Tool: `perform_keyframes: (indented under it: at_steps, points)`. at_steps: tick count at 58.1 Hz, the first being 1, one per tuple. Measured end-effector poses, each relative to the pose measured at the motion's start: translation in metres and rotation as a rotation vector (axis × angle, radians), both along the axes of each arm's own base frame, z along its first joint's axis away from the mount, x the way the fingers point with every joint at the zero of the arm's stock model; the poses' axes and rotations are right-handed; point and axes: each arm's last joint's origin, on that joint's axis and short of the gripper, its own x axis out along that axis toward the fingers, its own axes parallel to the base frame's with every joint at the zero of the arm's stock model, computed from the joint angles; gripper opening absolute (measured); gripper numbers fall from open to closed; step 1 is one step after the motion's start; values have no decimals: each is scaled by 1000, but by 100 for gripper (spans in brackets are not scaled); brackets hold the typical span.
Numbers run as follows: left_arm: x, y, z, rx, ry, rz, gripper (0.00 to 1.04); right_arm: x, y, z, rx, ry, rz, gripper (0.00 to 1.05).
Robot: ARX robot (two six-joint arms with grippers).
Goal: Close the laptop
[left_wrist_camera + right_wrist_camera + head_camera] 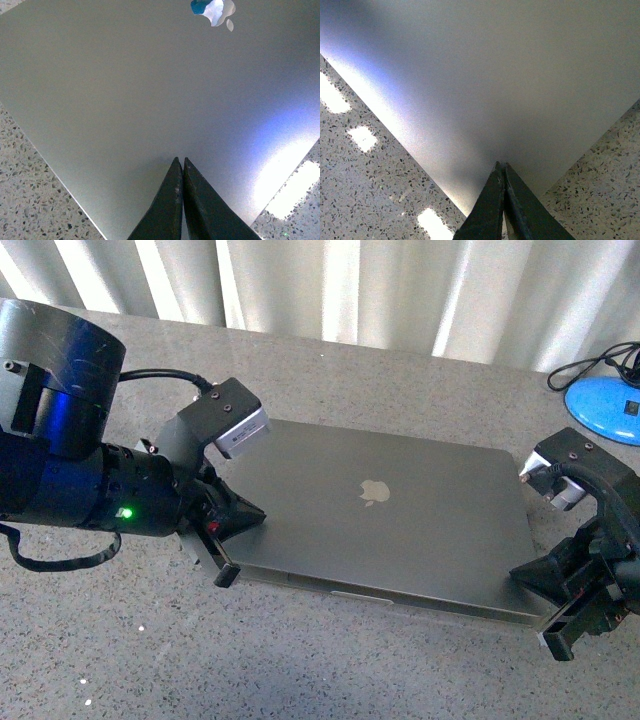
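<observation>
Laptop (380, 525) closed, between left gripper (250, 517), right gripper (525, 577)

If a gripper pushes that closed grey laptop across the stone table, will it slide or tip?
The slim grey metal laptop lies closed and flat, so it will probably slide rather than tip. Its smooth lid looks slippery for the shut left gripper. The polished speckled stone table probably offers little grip.

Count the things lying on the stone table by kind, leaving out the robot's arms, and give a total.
Laptop: 1
Blue disc: 1
Black cable: 1
Total: 3
</observation>
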Motion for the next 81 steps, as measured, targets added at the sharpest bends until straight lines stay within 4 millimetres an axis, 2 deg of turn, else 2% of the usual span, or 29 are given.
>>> perform_keyframes:
  at_steps: [32, 81]
  points:
    - [-1, 6, -7, -42, 61, -10, 4, -1, 0, -7, -6, 20, 2, 1]
    - [3, 16, -18, -200, 202, 41, 4, -1, -4, -14, -11, 37, 1, 1]
